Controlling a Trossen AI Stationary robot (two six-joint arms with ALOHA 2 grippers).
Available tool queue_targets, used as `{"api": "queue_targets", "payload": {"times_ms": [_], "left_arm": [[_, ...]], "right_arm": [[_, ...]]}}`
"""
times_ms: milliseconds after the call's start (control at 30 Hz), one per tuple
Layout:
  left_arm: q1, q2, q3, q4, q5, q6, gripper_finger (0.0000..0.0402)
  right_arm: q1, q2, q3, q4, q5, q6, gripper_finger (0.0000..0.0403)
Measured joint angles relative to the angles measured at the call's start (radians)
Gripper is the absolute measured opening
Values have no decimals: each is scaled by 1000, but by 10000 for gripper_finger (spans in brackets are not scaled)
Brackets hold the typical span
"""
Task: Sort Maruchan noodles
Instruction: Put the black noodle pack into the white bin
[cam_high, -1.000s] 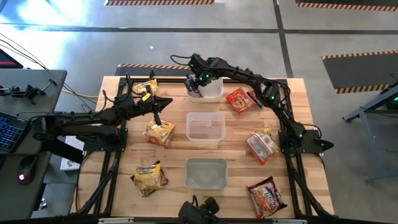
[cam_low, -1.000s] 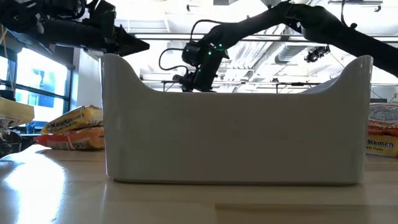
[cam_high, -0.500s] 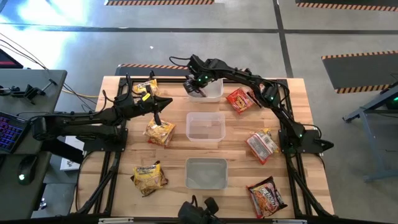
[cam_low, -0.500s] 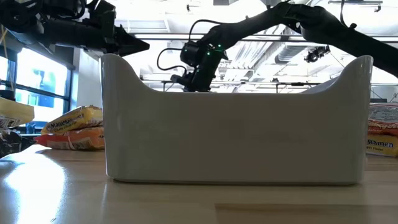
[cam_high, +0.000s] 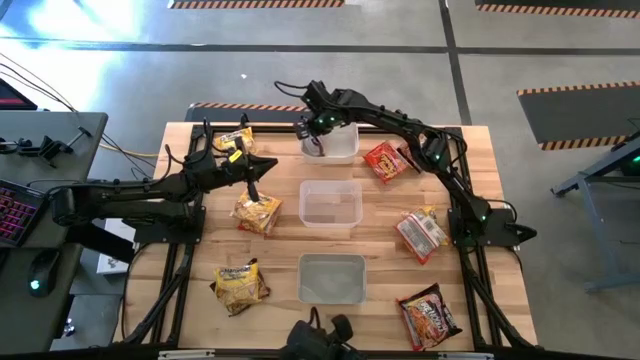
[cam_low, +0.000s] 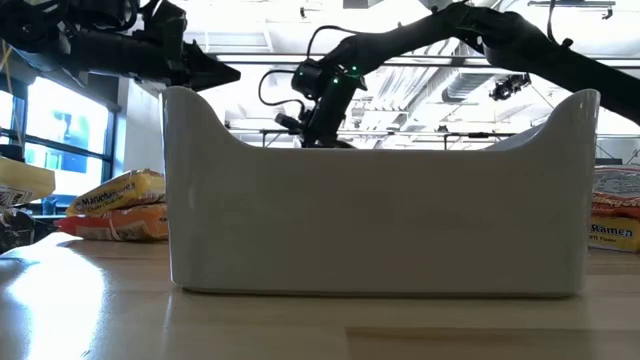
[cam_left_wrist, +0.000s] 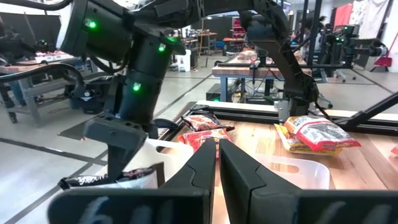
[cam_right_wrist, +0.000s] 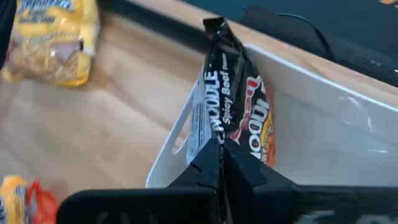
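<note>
Three clear plastic tubs (cam_high: 331, 204) sit in a row down the middle of the wooden worktop (cam_high: 290, 260), with a keyboard (cam_high: 18, 210) on a side desk (cam_high: 60, 140).

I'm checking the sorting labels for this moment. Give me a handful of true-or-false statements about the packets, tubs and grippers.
1. The right gripper is shut on the dark noodle packet at the far tub. True.
2. The left gripper holds a yellow packet. False: it is shut and empty, above the yellow packet beside the middle tub.
3. Three clear tubs stand in a row down the table's middle. True.
4. The near tub holds red packets. False: no packet shows in it.
5. Red packets lie on the table's right side. True.
</note>
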Motion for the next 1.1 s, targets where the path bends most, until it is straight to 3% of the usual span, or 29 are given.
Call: {"api": "queue_targets", "payload": {"times_ms": [267,467,600,900,1000,1100], "left_arm": [[0,0,0,0,1,0,12],[0,0,0,0,2,0,12],[0,0,0,1,2,0,12],[0,0,0,5,2,0,12],[0,0,0,5,2,0,12],[0,0,0,5,2,-1,12]], "right_arm": [[0,-6,1,3,15,25,0],[-3,-14,2,-27,-108,-24,11],[12,-14,2,-44,-74,-65,66],[48,-14,2,-31,59,-84,262],[48,-9,2,-24,72,-80,293],[47,15,2,-27,69,-77,295]]}}
